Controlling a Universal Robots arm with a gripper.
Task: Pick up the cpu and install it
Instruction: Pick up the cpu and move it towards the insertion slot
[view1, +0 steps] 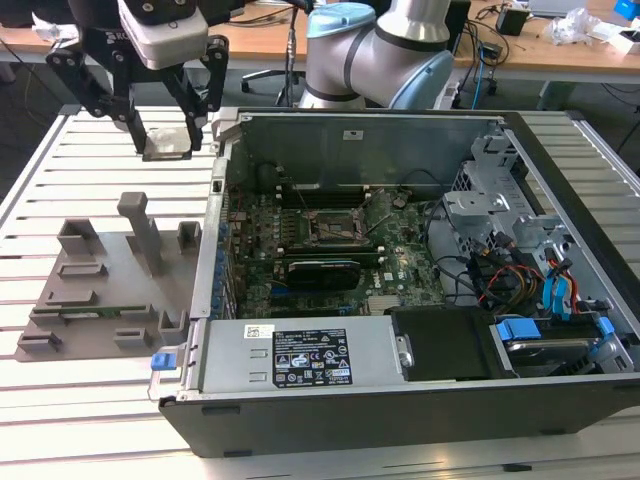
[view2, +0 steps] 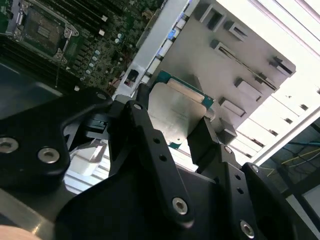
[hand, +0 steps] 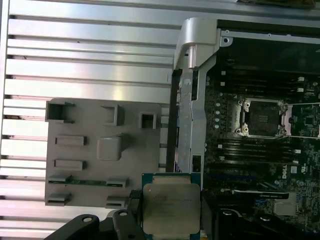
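On a slatted metal table (view1: 100, 420) beside an open computer case (view1: 400, 420), the gripper (view1: 168, 140) hangs above the slats, pinching the cpu (hand: 171, 207) flat by its edges, while the socket (view1: 328, 228) lies to the exterior view's right, inside the case.

robotics lab, slatted metal workbench (view1: 100, 420), open computer case (view1: 420, 300), office desks (view1: 560, 55)

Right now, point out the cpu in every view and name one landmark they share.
Exterior view: cpu in the jaws, above the slatted table, on the exterior view's left of the computer case.
Second wrist view: cpu between the jaws, before the grey fixture.
First wrist view: cpu between that fixture and the motherboard.
Shared landmark: the motherboard's socket.
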